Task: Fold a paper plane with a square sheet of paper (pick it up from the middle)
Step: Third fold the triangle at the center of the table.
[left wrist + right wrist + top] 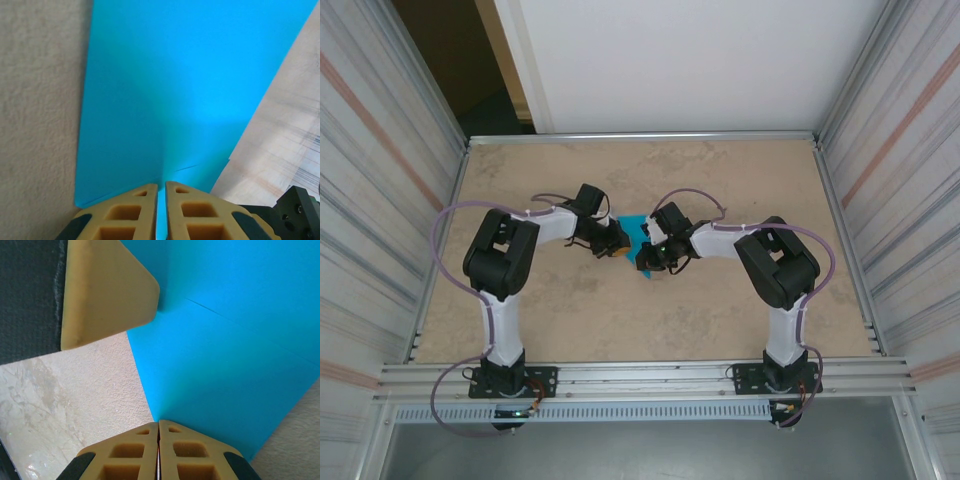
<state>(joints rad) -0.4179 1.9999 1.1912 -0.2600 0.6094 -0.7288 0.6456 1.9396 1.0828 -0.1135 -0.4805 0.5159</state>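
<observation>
The cyan-blue sheet of paper [636, 232] is lying on the table's middle between both grippers, bent and creased. Most of its outline is covered from above, so I cannot tell whether it has the paper plane's shape. My left gripper [620, 243] is slightly open over the paper [170, 90] from the left, a strip of blue showing between its jaws [161, 184]. My right gripper [647, 262] is shut on a lower edge of the paper [225, 350], its jaws [159, 421] pressed together. One left fingertip [110, 290] touches the paper at a crease.
The beige table [570, 310] is framed by aluminium rails [640, 375] and ribbed side walls [380, 150]. A dark opening [460, 60] lies at the back left. Both arms bend inward towards the centre, with bare tabletop around them.
</observation>
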